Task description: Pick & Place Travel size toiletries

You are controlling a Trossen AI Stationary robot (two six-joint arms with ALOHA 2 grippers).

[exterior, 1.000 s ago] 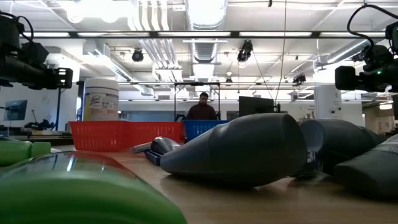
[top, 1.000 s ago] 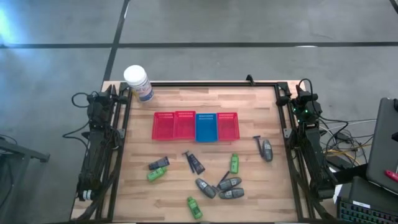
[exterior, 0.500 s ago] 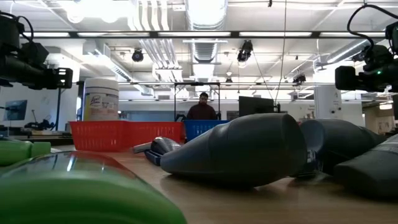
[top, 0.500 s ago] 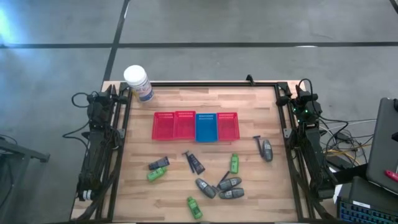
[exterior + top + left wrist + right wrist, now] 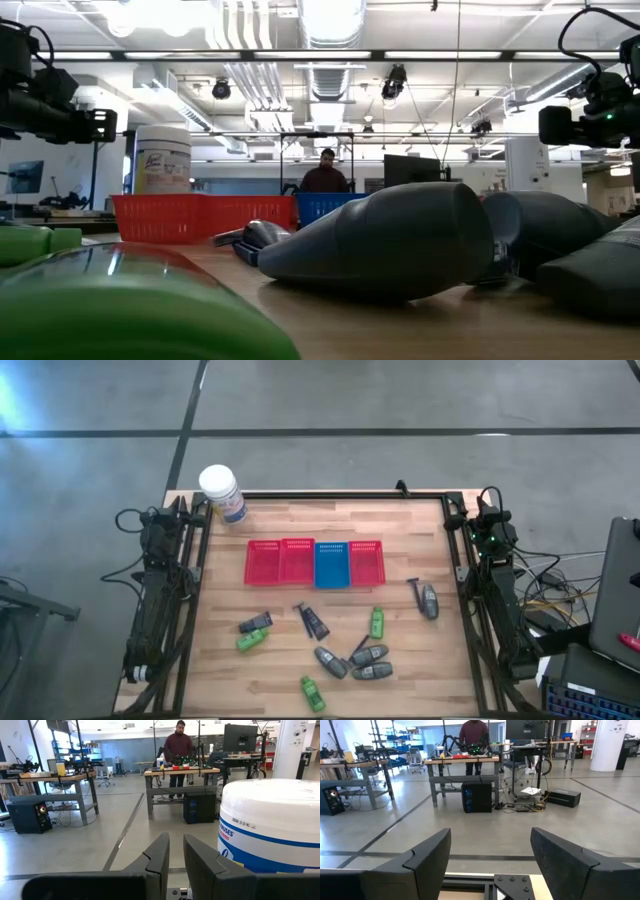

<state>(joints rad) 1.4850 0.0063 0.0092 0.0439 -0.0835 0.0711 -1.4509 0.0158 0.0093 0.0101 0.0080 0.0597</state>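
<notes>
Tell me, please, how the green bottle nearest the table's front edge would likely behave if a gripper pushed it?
The green bottle lies on its side on smooth wood, so it would probably slide or roll. It looks small and likely light. Nothing touches it, so a push should disturb nothing else.

In the low view a green bottle (image 5: pixel 120 310) fills the bottom left corner, blurred and cut off by the picture's edges. A grey tube (image 5: pixel 385 240) hides most of the tubes behind it, and another (image 5: pixel 600 275) runs off the right edge. The baskets (image 5: pixel 200 215) hide the jar's (image 5: pixel 162 158) base. In the left wrist view the jar (image 5: pixel 272 827) is cut off at the right. In the high view the razors (image 5: pixel 413 588) are small but can be made out.
</notes>
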